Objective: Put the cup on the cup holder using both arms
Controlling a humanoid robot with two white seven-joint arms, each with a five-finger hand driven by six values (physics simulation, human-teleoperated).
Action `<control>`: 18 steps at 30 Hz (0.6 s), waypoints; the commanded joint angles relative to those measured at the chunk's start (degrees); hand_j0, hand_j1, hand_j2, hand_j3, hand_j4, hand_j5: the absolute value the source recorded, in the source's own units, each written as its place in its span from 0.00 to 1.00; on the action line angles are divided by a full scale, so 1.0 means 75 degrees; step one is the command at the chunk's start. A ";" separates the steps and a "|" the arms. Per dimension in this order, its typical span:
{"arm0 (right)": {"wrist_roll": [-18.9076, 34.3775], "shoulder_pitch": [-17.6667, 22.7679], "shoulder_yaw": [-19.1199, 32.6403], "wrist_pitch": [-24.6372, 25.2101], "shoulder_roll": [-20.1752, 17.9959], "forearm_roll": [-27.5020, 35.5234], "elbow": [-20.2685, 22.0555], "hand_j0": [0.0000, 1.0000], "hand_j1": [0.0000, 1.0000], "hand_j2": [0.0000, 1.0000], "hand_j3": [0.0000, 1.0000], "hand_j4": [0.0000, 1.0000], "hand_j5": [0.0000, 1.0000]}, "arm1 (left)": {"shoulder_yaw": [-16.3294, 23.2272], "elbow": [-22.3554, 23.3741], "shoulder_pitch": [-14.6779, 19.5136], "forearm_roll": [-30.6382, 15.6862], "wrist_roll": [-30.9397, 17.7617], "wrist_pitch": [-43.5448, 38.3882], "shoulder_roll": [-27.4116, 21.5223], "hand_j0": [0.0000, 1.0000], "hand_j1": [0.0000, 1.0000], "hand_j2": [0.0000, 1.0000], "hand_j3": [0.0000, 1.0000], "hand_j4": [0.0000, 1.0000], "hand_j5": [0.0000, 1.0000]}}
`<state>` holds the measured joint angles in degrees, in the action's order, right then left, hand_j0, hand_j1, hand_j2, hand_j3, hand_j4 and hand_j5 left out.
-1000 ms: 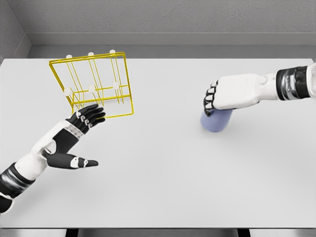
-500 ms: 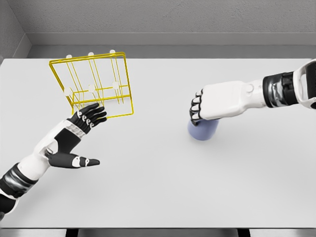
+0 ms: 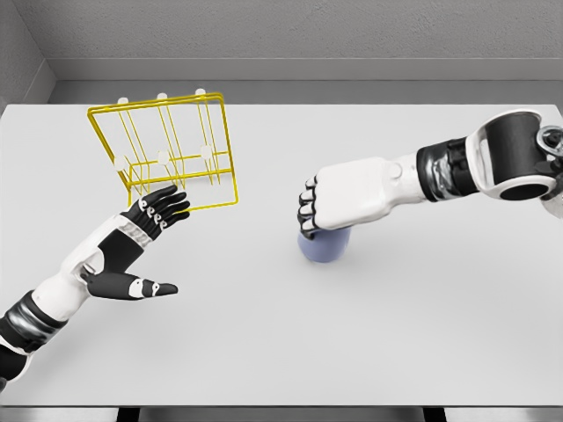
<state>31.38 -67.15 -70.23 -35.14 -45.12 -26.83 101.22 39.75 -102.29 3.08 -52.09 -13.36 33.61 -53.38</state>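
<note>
The right hand (image 3: 339, 204) reaches in from the right edge, knuckles toward the camera, with its dark-tipped fingers (image 3: 307, 211) curled over the top of the cup (image 3: 324, 247), which it grips from above. The cup is pale lavender-blue and sits under the palm near the middle of the table (image 3: 290, 352); only its lower rounded part shows below the hand, and whether its base touches the surface cannot be told. Behind the wrist the white forearm rises to a dark banded cuff and a large black-and-white elbow joint at the right border.

The left hand (image 3: 132, 246) enters from the lower left and holds nothing: its fingers are stretched out flat toward the cup holder (image 3: 167, 149), with the thumb splayed to the right. The fingertips lie just at the near edge of the holder, a yellow wire frame with white-tipped pegs, standing on the far left part of the table, well apart from the cup.

The table is a plain light-grey slab filling most of the view, its front edge visible at the bottom. Beyond its far edge runs a grey textured wall, with another grey wall meeting it at the upper left corner
</note>
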 commanded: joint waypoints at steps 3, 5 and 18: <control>0.0000 0.0035 0.0001 0.0019 0.0403 -0.0091 -0.0007 0.57 0.57 0.57 0.57 0.57 0.57 | -0.0003 0.0010 0.0000 -0.0015 0.0000 -0.0029 -0.0008 1.00 1.00 1.00 1.00 1.00 1.00; 0.0000 0.0059 -0.0045 0.0019 0.0543 -0.0091 0.0004 0.57 0.57 0.57 0.57 0.57 0.57 | -0.0003 0.0010 0.0000 -0.0015 0.0000 -0.0029 0.0004 1.00 1.00 1.00 1.00 1.00 1.00; 0.0012 0.0211 -0.0257 0.0019 0.1282 -0.0536 -0.0066 0.57 0.57 0.57 0.57 0.57 0.57 | -0.0003 0.0010 0.0000 -0.0004 0.0000 -0.0123 0.0016 1.00 1.00 1.00 1.00 1.00 1.00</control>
<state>31.43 -65.57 -71.87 -35.13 -36.53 -30.62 100.84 39.74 -102.19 3.08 -51.94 -13.37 32.70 -53.22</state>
